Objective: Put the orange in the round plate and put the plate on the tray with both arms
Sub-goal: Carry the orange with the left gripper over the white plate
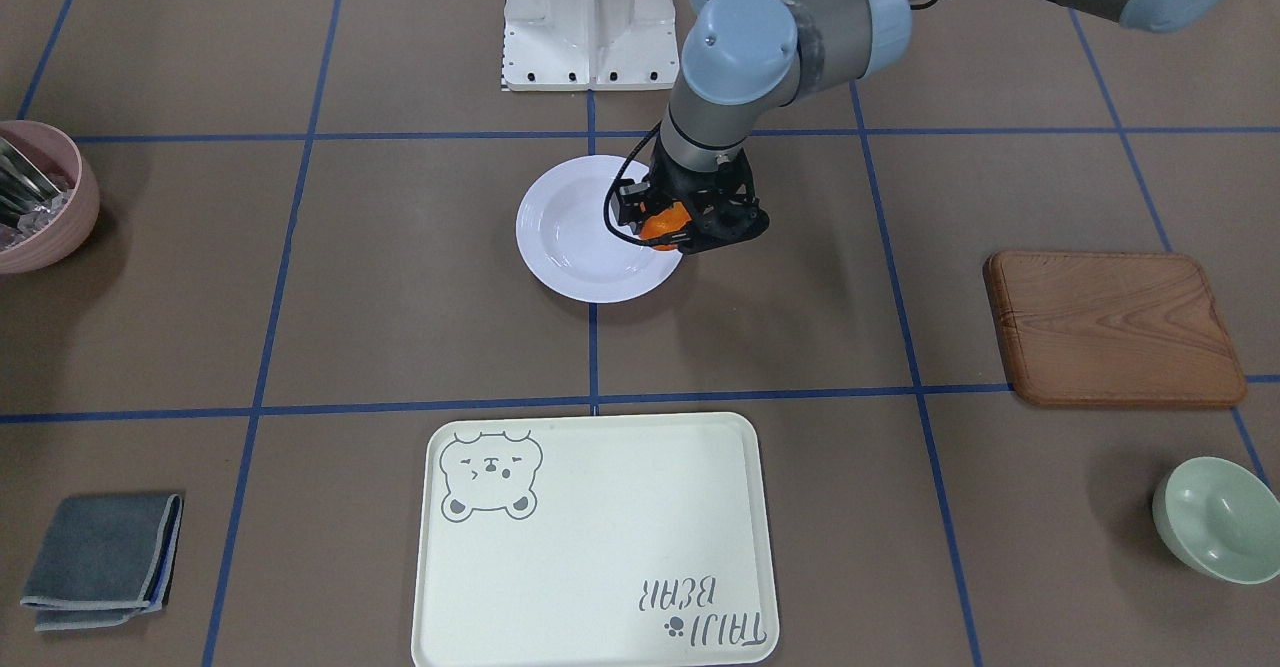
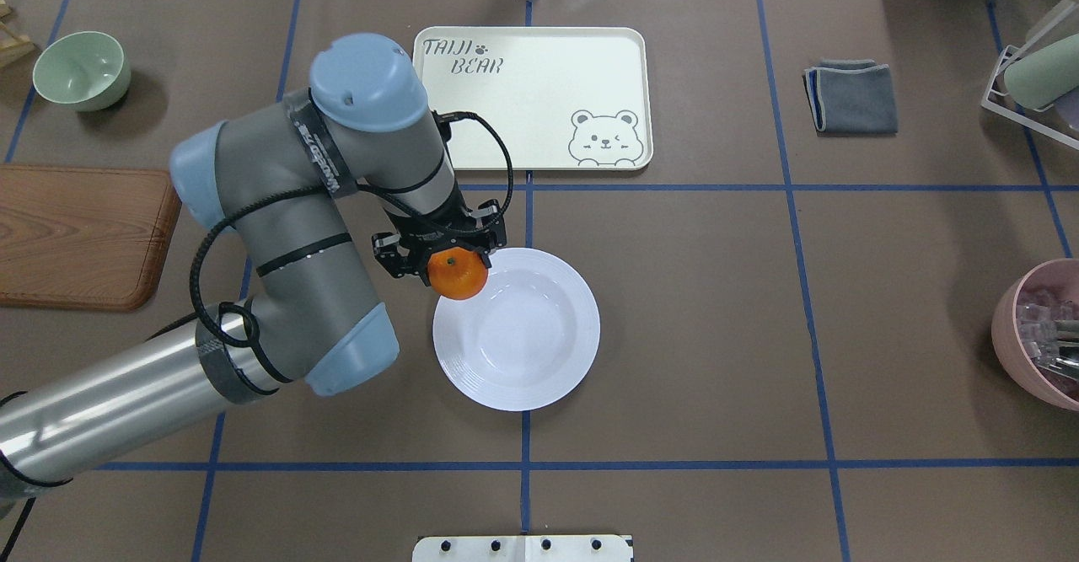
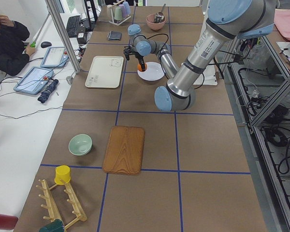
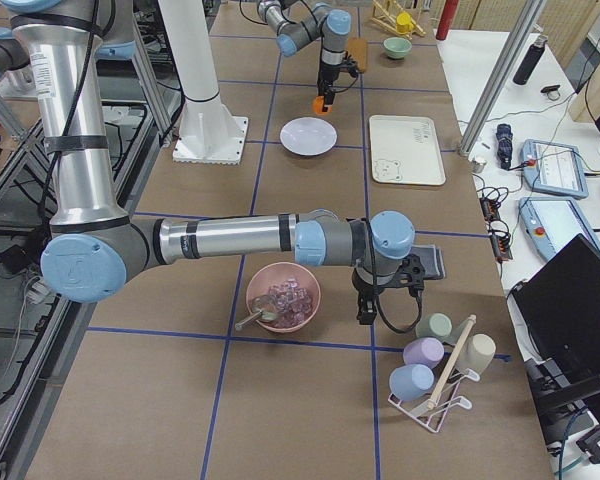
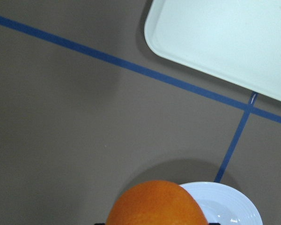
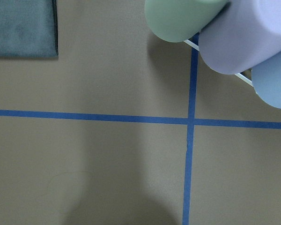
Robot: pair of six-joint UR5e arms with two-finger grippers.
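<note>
My left gripper (image 2: 456,269) is shut on the orange (image 2: 458,276), holding it just above the far-left rim of the round plate (image 2: 523,339). The white plate sits mid-table with nothing in it. In the left wrist view the orange (image 5: 157,204) fills the bottom edge, with the plate's rim (image 5: 229,206) beside it and a corner of the tray (image 5: 225,37) beyond. The cream bear tray (image 2: 539,82) lies past the plate, bare. My right gripper (image 4: 385,300) hangs low by the pink bowl, far from the plate; it is open.
A wooden board (image 2: 76,233) and a pale-green bowl (image 2: 82,69) lie at the left. At the right are a folded grey cloth (image 2: 851,97), a pink bowl (image 2: 1041,330) and a cup rack (image 4: 435,360). A person (image 3: 9,43) sits beyond the table.
</note>
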